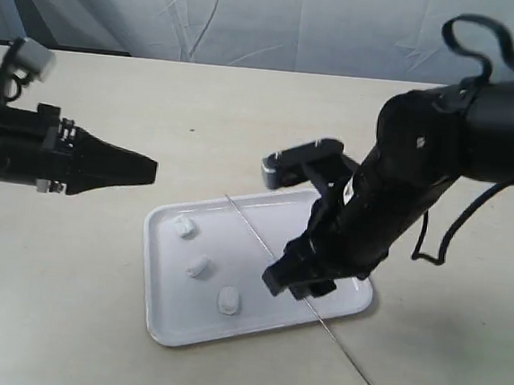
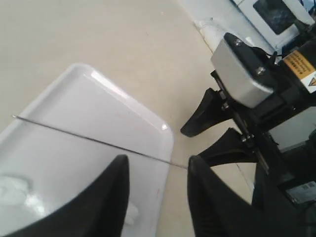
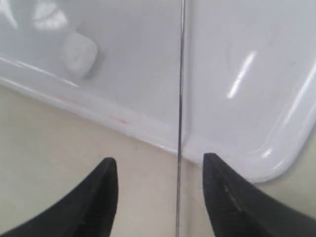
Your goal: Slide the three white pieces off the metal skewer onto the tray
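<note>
The three white pieces [image 1: 184,228], [image 1: 199,267], [image 1: 228,300] lie loose on the tray [image 1: 161,315], off the metal skewer [image 1: 245,220]. The bare skewer lies slantwise across the tray and over its near right rim onto the table. My right gripper [image 1: 298,286] hangs open just above it. In the right wrist view the skewer [image 3: 180,89] runs between the spread fingers of the right gripper [image 3: 158,165], touching neither, and one piece [image 3: 79,54] lies on the tray [image 3: 232,113]. My left gripper [image 1: 151,171] hovers left of the tray and is open [image 2: 157,165], with nothing in it.
The beige table [image 1: 246,110] stretches round the tray. A pale curtain [image 1: 281,19] closes off the back. The right arm's black cable [image 1: 437,244] hangs in a loop to the right. The skewer's outer end [image 1: 358,373] pokes out toward the front edge.
</note>
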You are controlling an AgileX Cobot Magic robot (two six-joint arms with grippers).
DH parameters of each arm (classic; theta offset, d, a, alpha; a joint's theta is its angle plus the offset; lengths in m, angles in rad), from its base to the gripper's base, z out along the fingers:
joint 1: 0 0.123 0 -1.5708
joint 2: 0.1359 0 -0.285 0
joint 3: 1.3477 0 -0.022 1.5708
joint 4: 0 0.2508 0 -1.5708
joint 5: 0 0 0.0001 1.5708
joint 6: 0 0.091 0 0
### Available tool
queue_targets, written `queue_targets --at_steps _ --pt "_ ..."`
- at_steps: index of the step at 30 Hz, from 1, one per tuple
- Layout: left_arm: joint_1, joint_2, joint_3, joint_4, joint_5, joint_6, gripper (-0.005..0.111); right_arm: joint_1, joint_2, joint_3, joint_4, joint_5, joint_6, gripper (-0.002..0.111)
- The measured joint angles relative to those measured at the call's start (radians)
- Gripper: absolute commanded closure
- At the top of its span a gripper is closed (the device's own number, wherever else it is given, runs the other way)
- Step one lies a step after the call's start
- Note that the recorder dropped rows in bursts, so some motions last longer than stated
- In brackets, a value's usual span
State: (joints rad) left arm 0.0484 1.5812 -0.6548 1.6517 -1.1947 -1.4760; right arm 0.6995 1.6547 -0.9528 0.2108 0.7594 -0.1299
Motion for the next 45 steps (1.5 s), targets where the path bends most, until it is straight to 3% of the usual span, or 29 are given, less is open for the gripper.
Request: queue_targets --at_steps 7,16,25,29,34,37,41,45 --pt "0.115 -0.287 0.029 0.009 -0.012 0.055 0.069 0.0 -0.171 -0.054 -0.046 -0.086 -0.006 0.058" --pt "0.163 -0.799 0.109 0.025 -0.017 0.038 0.069 0.007 -0.409 -0.045 -0.067 -0.233 -0.027 0.058" --pt "0.163 -1.281 0.233 0.08 -0.028 -0.156 0.069 0.054 -0.775 0.272 -0.089 -0.481 -0.03 0.058" --pt "0.163 -1.349 0.275 0.09 0.002 -0.201 0.069 0.054 -0.948 0.416 -0.094 -0.517 -0.03 0.058" --pt "0.163 -1.36 0.396 0.103 0.372 -0.332 0.069 0.054 -1.158 0.54 -0.091 -0.448 -0.03 0.058" --pt "0.163 -1.36 0.454 0.103 0.503 -0.388 0.069 0.054 -1.176 0.544 -0.052 -0.438 -0.028 0.058" --pt "0.163 -1.36 0.541 0.103 0.528 -0.535 0.069 0.054 -1.178 0.544 -0.046 -0.438 -0.028 0.058" --pt "0.163 -1.36 0.551 0.103 0.518 -0.595 0.069 0.054 -1.178 0.544 -0.046 -0.438 -0.028 0.058"
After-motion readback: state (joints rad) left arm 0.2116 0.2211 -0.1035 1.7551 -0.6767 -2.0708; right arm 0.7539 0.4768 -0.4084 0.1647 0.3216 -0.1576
